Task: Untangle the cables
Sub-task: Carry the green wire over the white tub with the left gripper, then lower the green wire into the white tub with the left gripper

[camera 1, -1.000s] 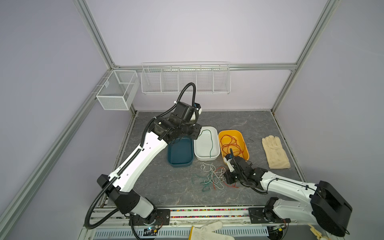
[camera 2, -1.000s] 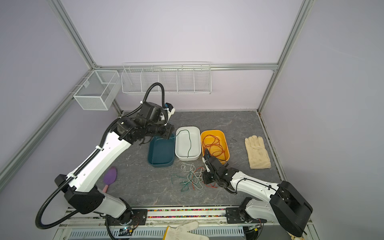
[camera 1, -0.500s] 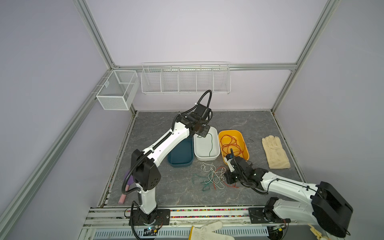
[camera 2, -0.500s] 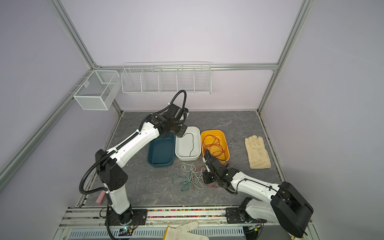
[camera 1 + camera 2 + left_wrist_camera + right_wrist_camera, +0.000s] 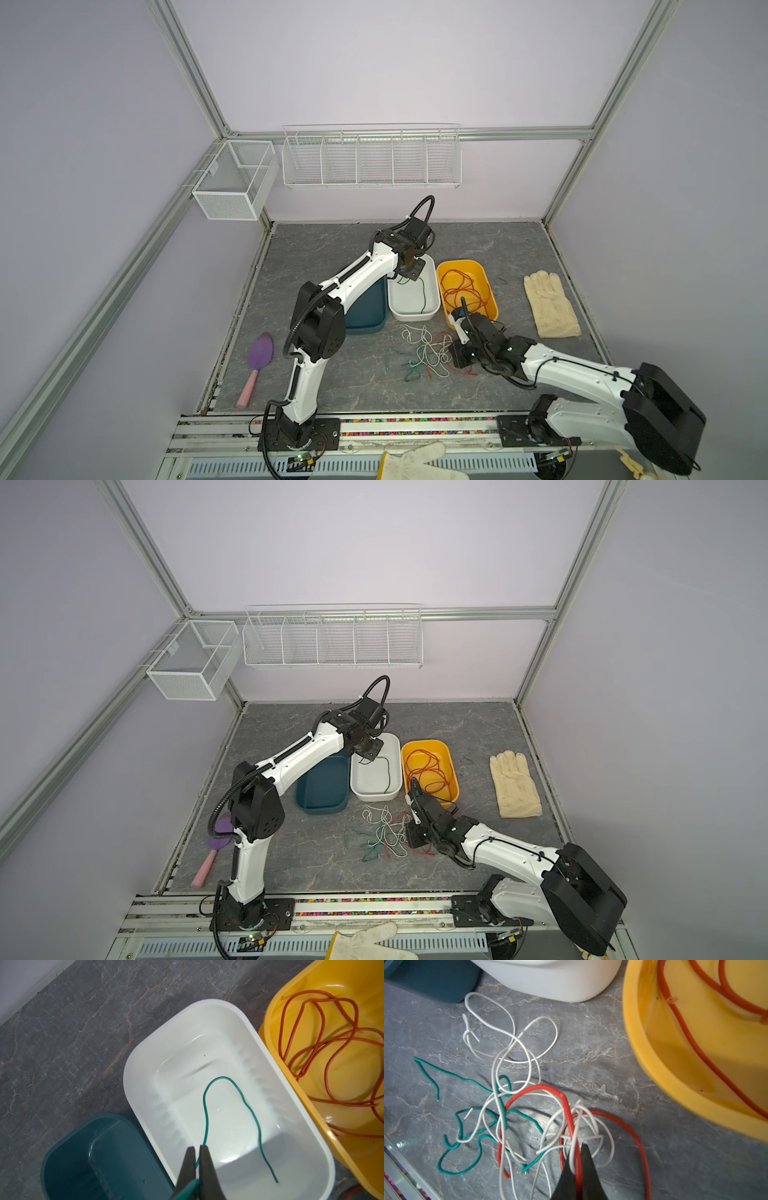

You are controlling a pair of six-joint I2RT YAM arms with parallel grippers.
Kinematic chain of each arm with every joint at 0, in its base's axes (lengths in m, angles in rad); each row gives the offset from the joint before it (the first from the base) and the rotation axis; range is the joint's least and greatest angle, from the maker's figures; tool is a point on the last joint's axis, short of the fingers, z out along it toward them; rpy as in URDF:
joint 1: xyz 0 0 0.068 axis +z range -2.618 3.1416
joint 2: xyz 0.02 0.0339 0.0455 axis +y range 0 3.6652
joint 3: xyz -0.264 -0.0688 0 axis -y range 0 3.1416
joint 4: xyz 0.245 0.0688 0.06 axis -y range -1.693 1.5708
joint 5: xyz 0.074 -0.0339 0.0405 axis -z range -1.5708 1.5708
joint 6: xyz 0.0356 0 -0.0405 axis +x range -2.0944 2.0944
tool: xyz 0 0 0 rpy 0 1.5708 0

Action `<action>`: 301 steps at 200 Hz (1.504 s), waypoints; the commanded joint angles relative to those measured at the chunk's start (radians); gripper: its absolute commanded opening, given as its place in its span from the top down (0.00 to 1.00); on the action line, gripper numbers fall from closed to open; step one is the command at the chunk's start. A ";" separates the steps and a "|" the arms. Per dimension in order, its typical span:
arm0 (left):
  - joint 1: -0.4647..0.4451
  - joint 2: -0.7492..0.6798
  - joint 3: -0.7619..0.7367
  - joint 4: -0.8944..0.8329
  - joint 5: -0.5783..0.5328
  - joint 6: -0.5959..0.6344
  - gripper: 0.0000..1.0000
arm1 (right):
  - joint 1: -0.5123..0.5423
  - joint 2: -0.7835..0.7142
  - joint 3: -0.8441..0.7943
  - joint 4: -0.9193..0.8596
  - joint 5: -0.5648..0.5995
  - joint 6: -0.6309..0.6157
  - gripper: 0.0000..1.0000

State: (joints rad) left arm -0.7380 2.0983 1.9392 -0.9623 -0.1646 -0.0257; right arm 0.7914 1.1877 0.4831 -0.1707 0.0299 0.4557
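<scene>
A tangle of white, green and red cables (image 5: 428,353) (image 5: 384,831) (image 5: 512,1105) lies on the grey table in front of the trays. My right gripper (image 5: 578,1145) (image 5: 459,357) is at the tangle's right edge, shut on a red cable (image 5: 566,1109). A white strand is caught between the same fingers. My left gripper (image 5: 195,1148) (image 5: 411,272) hovers over the far end of the white tray (image 5: 133,1076) (image 5: 413,316). It is shut on a green cable (image 5: 204,1105) (image 5: 423,295) that loops across the tray floor. A long red-orange cable (image 5: 461,286) (image 5: 332,1043) is coiled in the yellow tray (image 5: 459,264).
A teal tray (image 5: 365,320) stands left of the white one. In both top views a cream glove (image 5: 548,303) lies to the right, a purple trowel (image 5: 259,353) to the left, and a white glove (image 5: 419,461) on the front rail. Wire baskets (image 5: 370,160) hang on the back wall.
My left arm has stretched out, swinging its gripper with the green cable from above the teal tray to the white tray's far end. The right arm has stayed put.
</scene>
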 commanded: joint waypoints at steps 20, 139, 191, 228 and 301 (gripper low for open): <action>-0.018 0.006 -0.076 0.037 0.024 -0.006 1.00 | -0.007 -0.002 -0.011 -0.003 0.007 -0.011 0.94; -0.025 0.076 -0.128 0.057 0.076 0.001 1.00 | -0.006 0.011 -0.009 0.000 0.010 -0.011 0.94; -0.025 0.072 -0.108 0.030 0.065 0.004 1.00 | -0.005 0.011 -0.009 -0.001 0.010 -0.011 0.94; -0.025 0.072 -0.081 0.007 0.059 0.006 1.00 | -0.006 0.007 -0.006 -0.006 0.012 -0.011 0.94; -0.025 0.046 -0.054 -0.021 0.057 0.007 0.84 | -0.006 0.004 -0.008 -0.009 0.018 -0.007 0.94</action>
State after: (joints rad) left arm -0.7601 2.1654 1.8526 -0.9489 -0.1047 -0.0326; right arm 0.7918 1.1896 0.4831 -0.1707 0.0341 0.4557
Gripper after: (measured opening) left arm 0.136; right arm 0.066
